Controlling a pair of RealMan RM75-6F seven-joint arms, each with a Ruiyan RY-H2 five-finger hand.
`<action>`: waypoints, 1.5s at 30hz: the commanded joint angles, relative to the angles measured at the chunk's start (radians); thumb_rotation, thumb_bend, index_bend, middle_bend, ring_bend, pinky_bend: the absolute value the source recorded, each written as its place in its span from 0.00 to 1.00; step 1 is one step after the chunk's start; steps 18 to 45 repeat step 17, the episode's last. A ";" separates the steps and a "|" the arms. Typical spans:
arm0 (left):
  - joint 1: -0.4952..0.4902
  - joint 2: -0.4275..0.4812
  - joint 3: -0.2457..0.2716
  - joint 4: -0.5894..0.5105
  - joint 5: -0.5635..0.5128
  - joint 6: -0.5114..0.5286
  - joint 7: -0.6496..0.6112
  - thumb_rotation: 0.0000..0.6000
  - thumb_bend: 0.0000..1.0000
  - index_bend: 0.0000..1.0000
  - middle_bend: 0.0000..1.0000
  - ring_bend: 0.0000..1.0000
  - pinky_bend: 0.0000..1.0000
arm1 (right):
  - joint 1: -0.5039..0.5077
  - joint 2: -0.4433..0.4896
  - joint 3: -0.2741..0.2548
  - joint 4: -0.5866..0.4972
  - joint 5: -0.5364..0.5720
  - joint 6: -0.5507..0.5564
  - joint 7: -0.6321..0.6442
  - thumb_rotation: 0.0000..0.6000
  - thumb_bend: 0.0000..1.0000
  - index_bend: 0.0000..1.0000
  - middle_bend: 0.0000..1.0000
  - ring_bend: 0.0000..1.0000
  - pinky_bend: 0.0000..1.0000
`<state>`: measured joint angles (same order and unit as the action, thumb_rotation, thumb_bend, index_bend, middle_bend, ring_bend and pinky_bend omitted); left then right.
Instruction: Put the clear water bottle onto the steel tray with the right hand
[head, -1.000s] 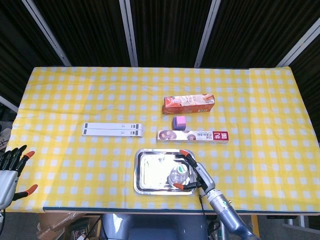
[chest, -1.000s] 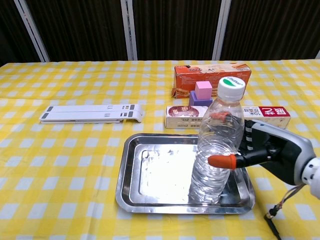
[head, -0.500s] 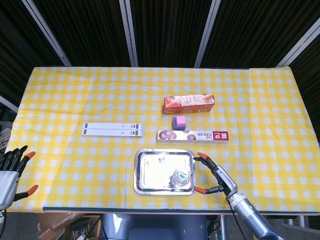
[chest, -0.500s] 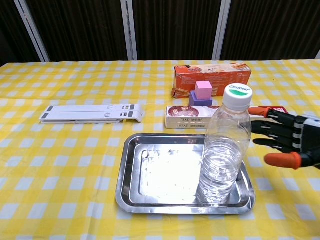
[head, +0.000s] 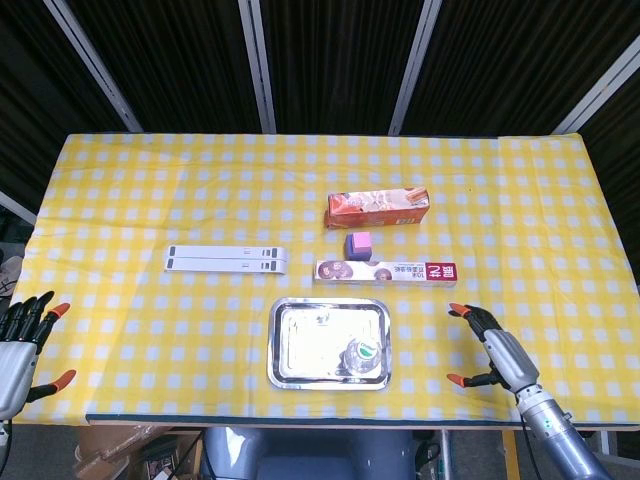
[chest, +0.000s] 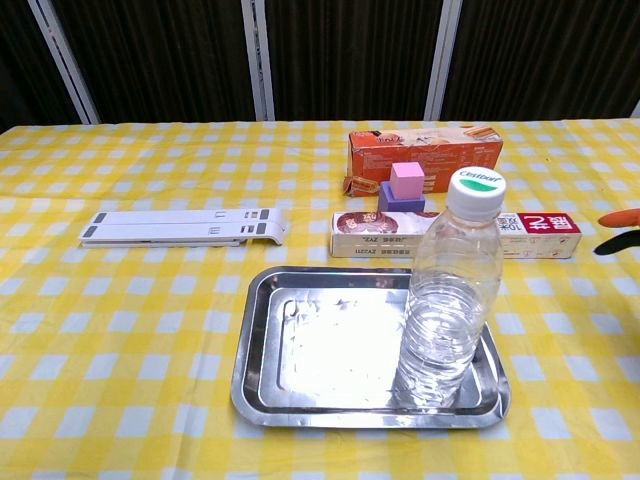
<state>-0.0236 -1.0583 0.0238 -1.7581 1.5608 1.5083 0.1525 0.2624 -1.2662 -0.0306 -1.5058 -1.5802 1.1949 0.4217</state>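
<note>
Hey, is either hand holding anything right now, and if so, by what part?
Nothing is held. The right hand is open beside the steel tray; the left hand is open too.

Robot test lab: bench (head: 120, 190) under yellow checked cloth, black curtained backdrop (head: 330, 60) with aluminium frame bars (head: 258, 60).

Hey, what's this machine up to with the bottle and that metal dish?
The clear water bottle stands upright in the right part of the steel tray, and nothing is touching it. The robot's right hand is open, off to the right of the tray above the checked cloth. Its left hand hangs open at the table's left edge.
</note>
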 joint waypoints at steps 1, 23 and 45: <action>0.001 0.000 0.000 0.000 0.000 0.001 0.000 1.00 0.20 0.13 0.00 0.00 0.00 | -0.131 -0.043 0.042 0.067 0.143 0.194 -0.545 1.00 0.14 0.09 0.15 0.01 0.00; -0.005 0.007 -0.012 0.014 -0.023 -0.008 -0.030 1.00 0.20 0.13 0.00 0.00 0.00 | -0.184 -0.031 0.061 0.018 0.128 0.315 -0.711 1.00 0.14 0.09 0.07 0.00 0.00; -0.005 0.007 -0.012 0.014 -0.023 -0.008 -0.030 1.00 0.20 0.13 0.00 0.00 0.00 | -0.184 -0.031 0.061 0.018 0.128 0.315 -0.711 1.00 0.14 0.09 0.07 0.00 0.00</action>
